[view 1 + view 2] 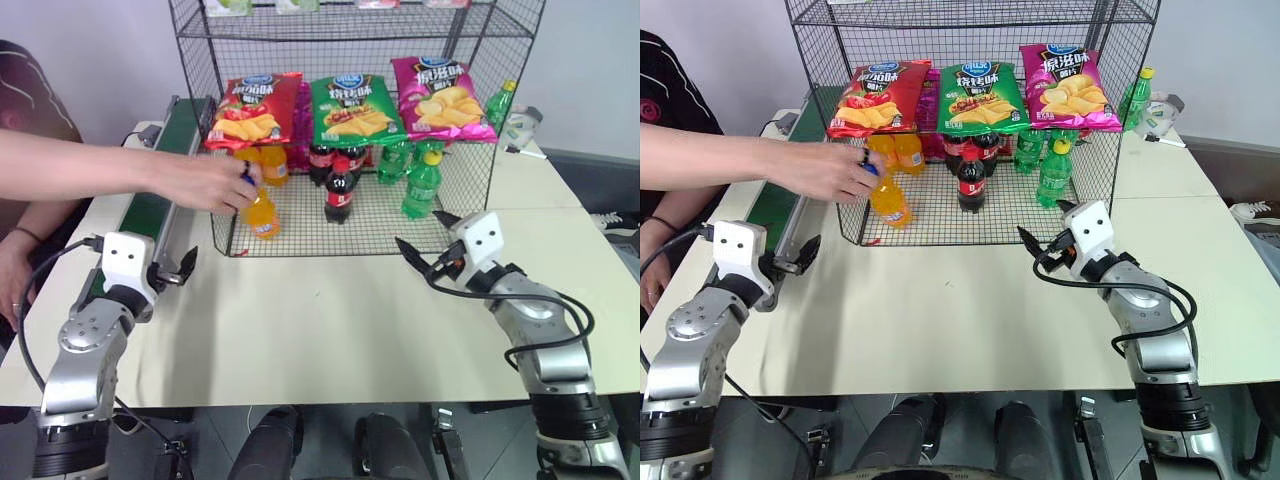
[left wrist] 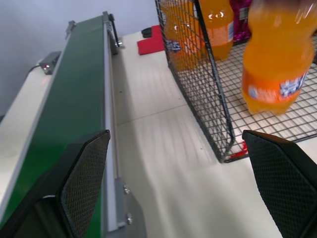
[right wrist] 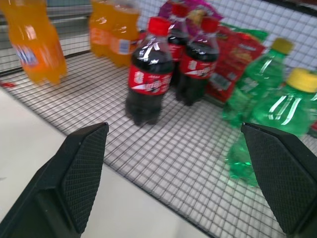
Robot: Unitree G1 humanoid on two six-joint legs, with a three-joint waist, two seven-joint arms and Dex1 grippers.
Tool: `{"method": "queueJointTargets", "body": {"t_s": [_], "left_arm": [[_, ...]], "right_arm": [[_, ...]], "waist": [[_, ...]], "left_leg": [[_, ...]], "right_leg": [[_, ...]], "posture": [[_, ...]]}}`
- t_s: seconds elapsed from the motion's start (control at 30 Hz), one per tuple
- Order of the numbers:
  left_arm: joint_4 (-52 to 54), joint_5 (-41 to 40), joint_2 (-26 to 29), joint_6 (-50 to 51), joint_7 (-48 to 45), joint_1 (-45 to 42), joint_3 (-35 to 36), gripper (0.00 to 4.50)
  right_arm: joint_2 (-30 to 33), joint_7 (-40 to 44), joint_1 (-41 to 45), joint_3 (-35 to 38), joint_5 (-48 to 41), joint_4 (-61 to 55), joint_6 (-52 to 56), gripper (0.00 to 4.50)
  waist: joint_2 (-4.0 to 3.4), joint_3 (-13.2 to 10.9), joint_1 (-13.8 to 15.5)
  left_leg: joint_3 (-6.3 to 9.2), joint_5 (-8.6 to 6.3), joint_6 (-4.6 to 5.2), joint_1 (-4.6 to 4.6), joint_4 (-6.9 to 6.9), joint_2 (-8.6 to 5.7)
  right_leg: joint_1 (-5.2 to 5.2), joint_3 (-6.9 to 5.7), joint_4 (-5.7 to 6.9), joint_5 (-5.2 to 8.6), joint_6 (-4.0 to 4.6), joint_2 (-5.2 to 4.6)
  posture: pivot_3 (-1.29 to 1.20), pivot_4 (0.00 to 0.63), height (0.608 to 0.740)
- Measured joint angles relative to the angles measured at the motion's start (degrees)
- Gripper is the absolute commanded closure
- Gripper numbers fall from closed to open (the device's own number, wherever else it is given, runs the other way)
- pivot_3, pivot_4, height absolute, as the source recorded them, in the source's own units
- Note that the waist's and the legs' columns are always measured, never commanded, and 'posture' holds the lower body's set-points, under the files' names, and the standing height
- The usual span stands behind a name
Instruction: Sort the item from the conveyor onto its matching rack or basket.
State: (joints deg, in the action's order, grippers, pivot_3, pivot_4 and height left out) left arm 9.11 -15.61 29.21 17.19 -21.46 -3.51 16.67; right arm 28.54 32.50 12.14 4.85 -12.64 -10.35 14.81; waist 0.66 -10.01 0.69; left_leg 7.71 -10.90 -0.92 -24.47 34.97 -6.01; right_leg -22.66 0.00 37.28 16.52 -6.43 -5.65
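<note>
A pale cream flat-topped bench (image 1: pixel 330 330) is seen carrying everything. A long narrow dark green conveyor belt with grey metal side rails (image 1: pixel 150 205) is laid along its left side. A tall black wire-mesh shelving cage (image 1: pixel 350 130) is set at the back middle, just beside the belt. A second bench of the same pale colour (image 1: pixel 535 180) is butted against the far right, with small white items (image 1: pixel 522 130) lying on it.
</note>
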Motion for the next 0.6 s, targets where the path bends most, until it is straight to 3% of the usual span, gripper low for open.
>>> {"method": "queueJointTargets", "body": {"t_s": [0.6], "left_arm": [[-1.55, -0.83, -2.12, 1.86, 5.21, -1.11, 2.53, 0.03]], "right_arm": [[-1.92, 2.57, 0.42, -1.66, -2.17, 0.31, 1.48, 0.0]], "waist": [[0.0, 0.0, -0.07]], "left_leg": [[0.0, 0.0, 0.0, 0.0, -0.02, 0.0]], "right_leg": [[-0.02, 0.0, 0.01, -0.01, -0.03, 0.01]], "posture": [[0.0, 0.15, 0.74]]}}
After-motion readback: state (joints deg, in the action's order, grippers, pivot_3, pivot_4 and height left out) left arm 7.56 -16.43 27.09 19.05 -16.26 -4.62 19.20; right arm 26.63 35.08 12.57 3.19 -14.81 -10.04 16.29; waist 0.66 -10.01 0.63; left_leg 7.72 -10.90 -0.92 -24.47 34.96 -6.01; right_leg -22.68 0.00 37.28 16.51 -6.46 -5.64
